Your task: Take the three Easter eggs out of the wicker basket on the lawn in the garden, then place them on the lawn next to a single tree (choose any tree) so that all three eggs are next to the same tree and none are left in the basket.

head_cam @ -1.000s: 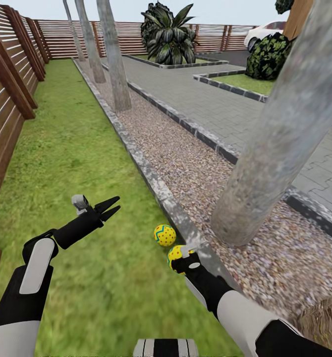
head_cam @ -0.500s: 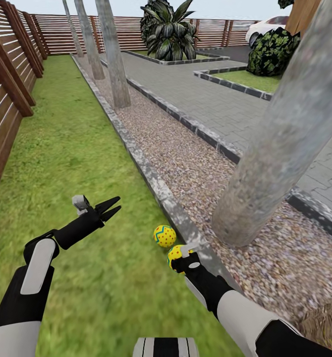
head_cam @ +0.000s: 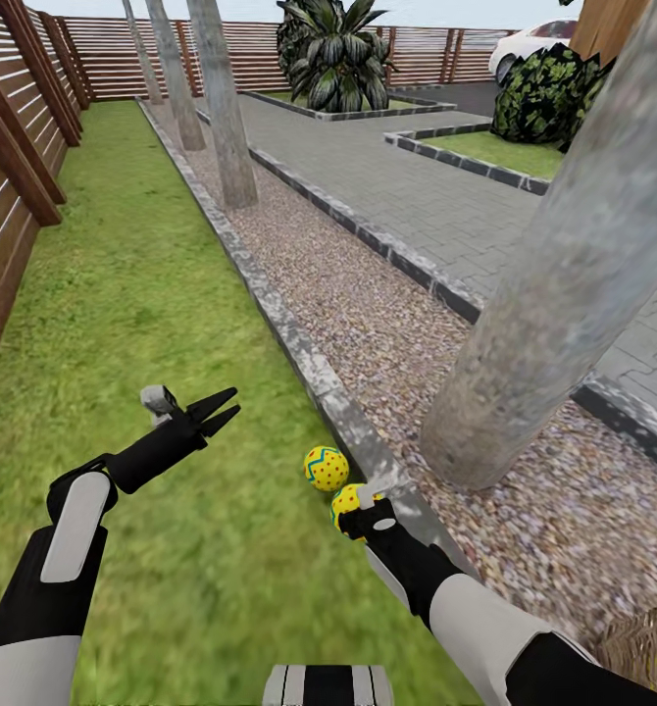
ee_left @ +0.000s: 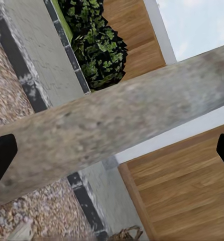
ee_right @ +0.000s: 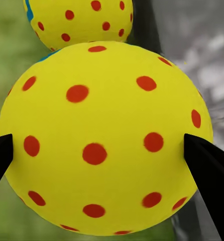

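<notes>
Garden scene from above the robot's arms. The right gripper (head_cam: 360,507) is low over the lawn (head_cam: 152,294), its two dark fingers closed against either side of a yellow, red-dotted Easter egg (head_cam: 346,500); in the right wrist view the held egg (ee_right: 104,138) sits squarely between the fingertips. A second egg (head_cam: 326,468) rests on the grass directly ahead of that gripper, touching or nearly touching the held one. Just beyond the gripper, to its right, runs the grey stone kerb (head_cam: 348,417), then a pebble gravel strip (head_cam: 387,333), where the thick mottled-grey tree (head_cam: 554,294) rises close by.

The left gripper (head_cam: 218,410) hovers above the grass well to the left, fingers parted and holding nothing. The left wrist view shows the same trunk (ee_left: 117,125) crossing ahead.

Risks, as a judgement: released here, the egg could knock the resting egg and send either one rolling. It could also settle on the kerb or the gravel rather than grass, since the gripper sits close to that edge.
</notes>
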Available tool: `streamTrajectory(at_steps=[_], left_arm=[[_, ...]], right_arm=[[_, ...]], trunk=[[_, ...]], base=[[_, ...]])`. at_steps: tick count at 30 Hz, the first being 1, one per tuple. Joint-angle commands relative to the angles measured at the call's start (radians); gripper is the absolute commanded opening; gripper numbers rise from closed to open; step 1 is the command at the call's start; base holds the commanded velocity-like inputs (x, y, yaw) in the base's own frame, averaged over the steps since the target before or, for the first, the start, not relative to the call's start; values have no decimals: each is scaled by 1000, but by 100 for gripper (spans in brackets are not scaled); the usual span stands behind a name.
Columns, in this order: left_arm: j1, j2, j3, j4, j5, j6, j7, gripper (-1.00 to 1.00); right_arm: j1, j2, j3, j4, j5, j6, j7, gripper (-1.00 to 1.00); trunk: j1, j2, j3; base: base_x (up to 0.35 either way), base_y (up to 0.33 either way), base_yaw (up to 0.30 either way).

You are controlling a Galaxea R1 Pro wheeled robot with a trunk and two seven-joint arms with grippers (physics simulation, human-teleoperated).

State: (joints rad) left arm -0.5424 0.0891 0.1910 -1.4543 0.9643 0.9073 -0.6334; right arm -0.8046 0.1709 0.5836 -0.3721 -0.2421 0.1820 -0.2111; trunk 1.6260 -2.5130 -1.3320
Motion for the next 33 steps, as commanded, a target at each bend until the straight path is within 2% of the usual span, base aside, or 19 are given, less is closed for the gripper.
streamTrajectory(at_steps=[1,5,9,19,28,33], left_arm=[[-1,0,1,0,0,5,-3,100],[-1,0,1,0,0,5,-2,100],[8,-10,-22,0,0,2,-13,100],[13,-11,-76,-1,2,2,-3,100],[13,-11,-76,-1,2,1,-3,100],[13,-12,-79,-1,2,1,-3,100]], right_arm=[[-1,-1,9,-2,-9,5,-7,-100],[-1,-1,9,-2,-9,5,-7,-100],[-16,-3,6,-11,-13,-3,-23,-100],[-16,-1,6,-10,-14,-2,-16,-100],[-17,4,7,-10,-13,-3,-33,-100],[-20,4,8,-10,-13,-14,-93,-100]], trunk=[[0,-1,-5],[2,-2,-20],[2,-2,-20],[7,-4,-59],[11,-6,-93],[13,-7,-113]], base=[[0,0,0],[0,0,0],[0,0,0],[0,0,0],[0,0,0],[0,0,0]])
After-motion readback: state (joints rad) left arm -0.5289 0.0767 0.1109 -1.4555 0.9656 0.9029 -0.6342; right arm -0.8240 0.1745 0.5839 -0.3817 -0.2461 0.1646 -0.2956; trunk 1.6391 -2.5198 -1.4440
